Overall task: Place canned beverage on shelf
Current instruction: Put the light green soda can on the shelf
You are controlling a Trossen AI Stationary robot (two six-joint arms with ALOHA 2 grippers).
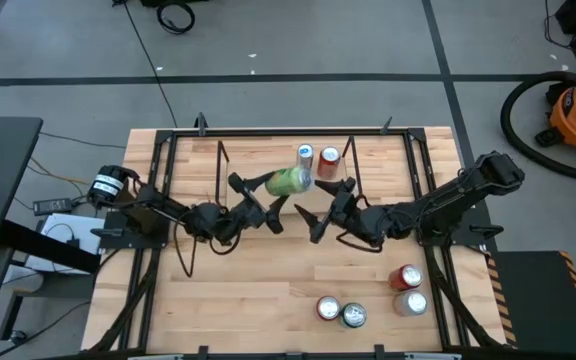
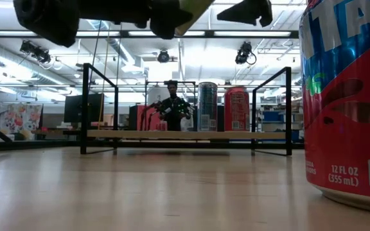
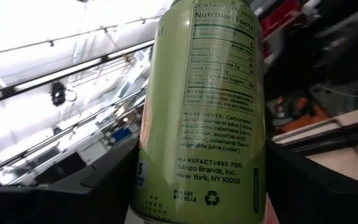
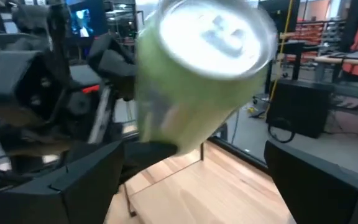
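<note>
Handover mid-table, shelf (image 1: pixel 268 150) just beyond.
My left gripper (image 1: pixel 268 190) grips the green can (image 1: pixel 290 181), lying tilted, long axis toward my right gripper (image 1: pixel 320 212), whose fingers are spread wide, holding nothing; probably clear of the can.

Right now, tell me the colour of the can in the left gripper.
Light green can, clearest in the left wrist view.

Left gripper (image 1: pixel 268 190) holding a tilted green can (image 1: pixel 290 180) above the shelf (image 1: pixel 230 160), right gripper (image 1: pixel 313 222) open nearby, two cans (image 1: pixel 317 156) standing on the deck
</note>
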